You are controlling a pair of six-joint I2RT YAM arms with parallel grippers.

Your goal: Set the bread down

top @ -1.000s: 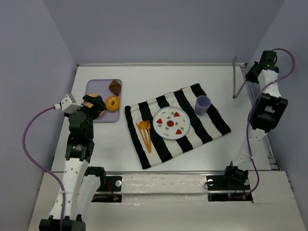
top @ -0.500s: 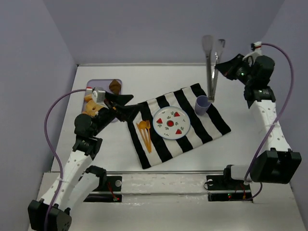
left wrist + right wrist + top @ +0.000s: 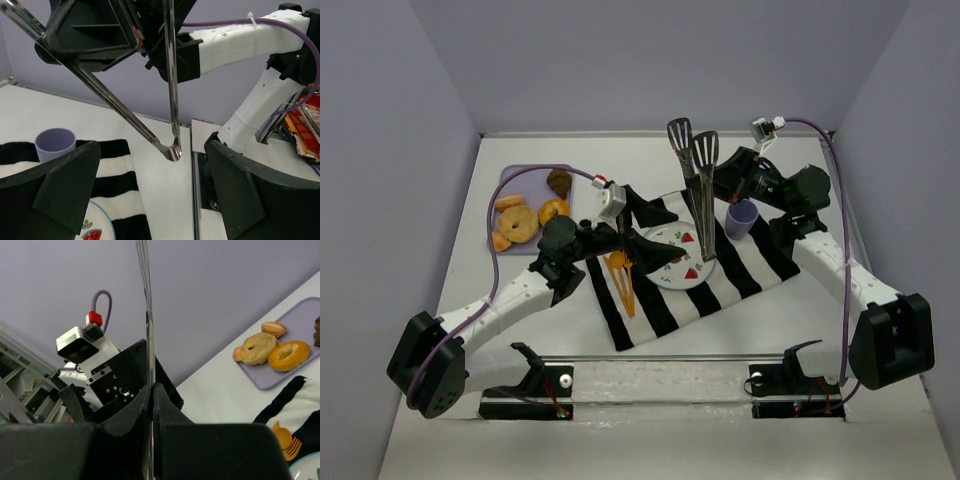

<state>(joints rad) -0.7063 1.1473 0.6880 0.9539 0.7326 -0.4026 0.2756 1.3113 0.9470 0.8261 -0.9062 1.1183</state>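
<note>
The bread [image 3: 554, 211] rests on the tray [image 3: 523, 177].
Left gripper [image 3: 655, 238] gapes wide above the plate [image 3: 665, 272]; right gripper [image 3: 718, 186] clamps metal tongs [image 3: 704, 220] (hinge end down).

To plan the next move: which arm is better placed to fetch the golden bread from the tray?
Probably left. The left gripper is open and empty, and the tray with the bread lies on its side. The right gripper is shut on the tongs, farther away.
</note>
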